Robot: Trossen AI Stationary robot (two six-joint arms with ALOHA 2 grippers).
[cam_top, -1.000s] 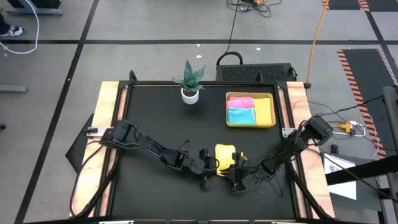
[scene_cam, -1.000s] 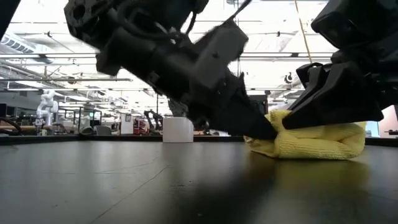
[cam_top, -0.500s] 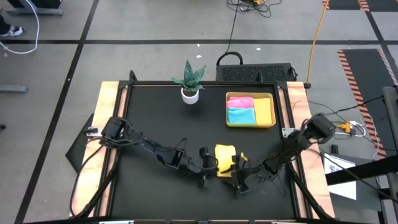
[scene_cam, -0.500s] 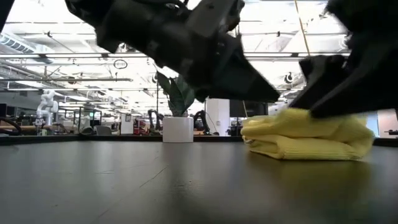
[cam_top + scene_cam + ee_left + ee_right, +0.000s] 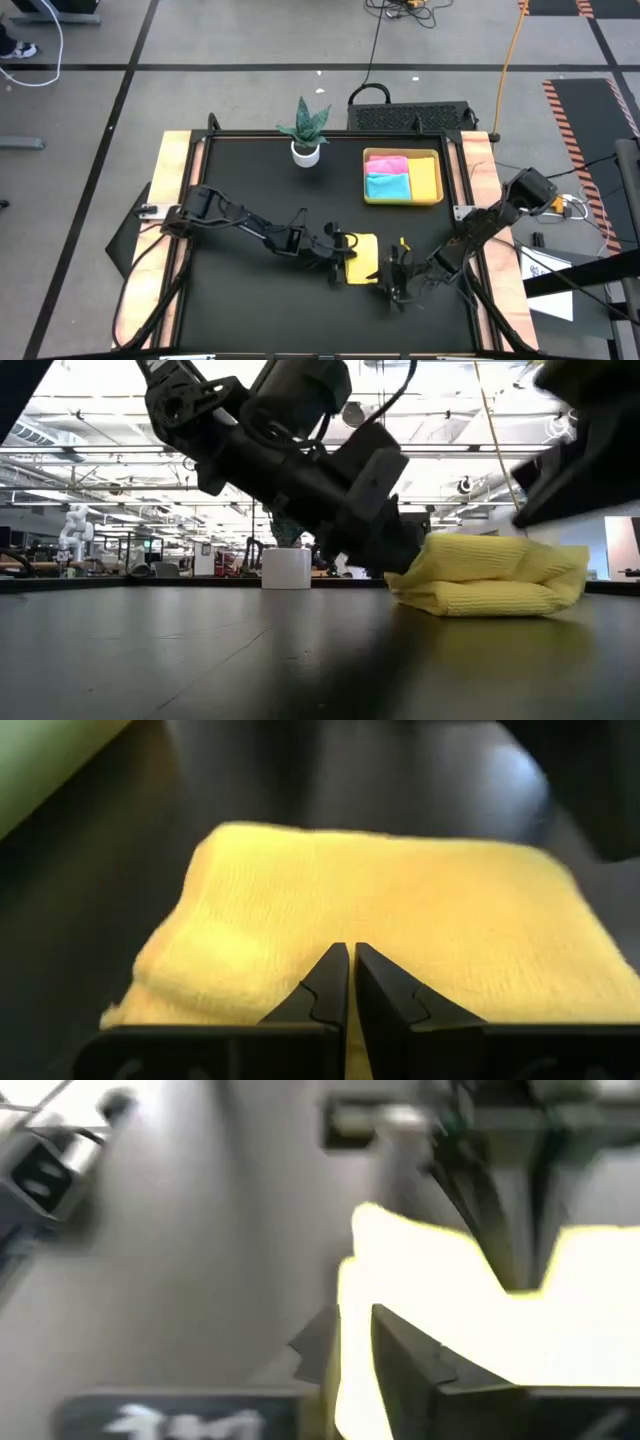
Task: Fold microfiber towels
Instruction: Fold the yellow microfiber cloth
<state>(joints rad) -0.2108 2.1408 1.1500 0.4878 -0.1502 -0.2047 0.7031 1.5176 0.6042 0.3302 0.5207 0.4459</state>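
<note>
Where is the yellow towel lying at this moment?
In the high view the yellow towel lies folded on the table's near middle, between the left gripper and the right gripper.

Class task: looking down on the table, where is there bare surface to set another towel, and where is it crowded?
Bare patches: the black tabletop left of the potted plant, and the near-left corner below the left arm. Crowded: near centre, where the left gripper and right gripper flank the yellow towel; the tray is full.

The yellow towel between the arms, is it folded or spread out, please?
Folded: the yellow towel lies in stacked layers, a compact rectangle from above.
</note>
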